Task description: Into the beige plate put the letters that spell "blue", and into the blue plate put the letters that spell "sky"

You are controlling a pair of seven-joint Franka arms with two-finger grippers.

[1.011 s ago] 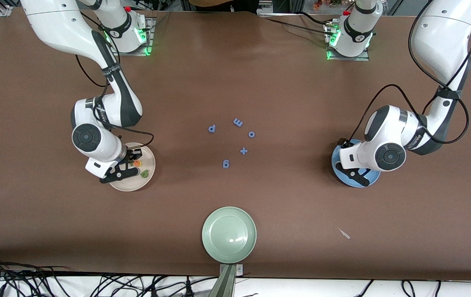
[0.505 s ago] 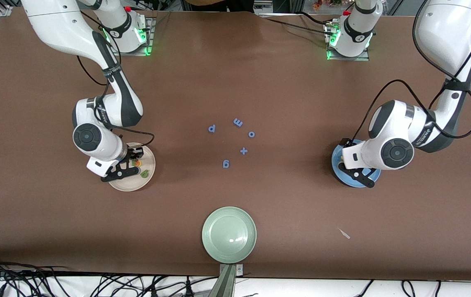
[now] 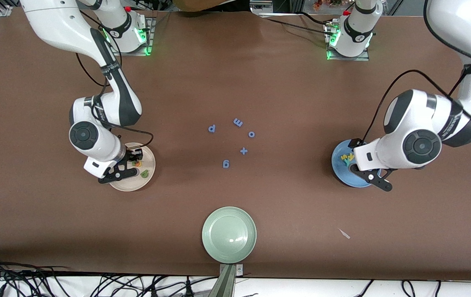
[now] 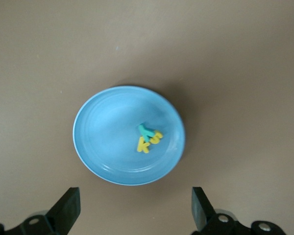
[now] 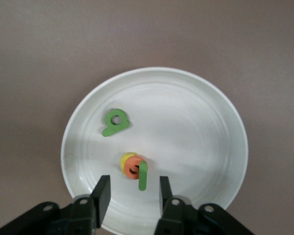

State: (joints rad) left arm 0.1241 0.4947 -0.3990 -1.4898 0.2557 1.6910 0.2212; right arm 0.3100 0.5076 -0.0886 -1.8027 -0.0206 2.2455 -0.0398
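Note:
The beige plate lies toward the right arm's end of the table. In it are the green b and, in one small heap, the yellow u, the orange e and the thin green l. My right gripper hangs open just over that heap and touches none of it. The blue plate holds the teal y, yellow k and yellow s. High beside this plate, my left gripper is open and empty.
A pale green plate sits near the table's front edge, at the middle. Several small blue letters and a plus sign lie scattered at the table's centre. A white scrap lies nearer the front camera than the blue plate.
My right gripper has opened and let the green l drop against the orange e. The left arm has risen and drawn off toward its own end, uncovering the blue plate's letters.

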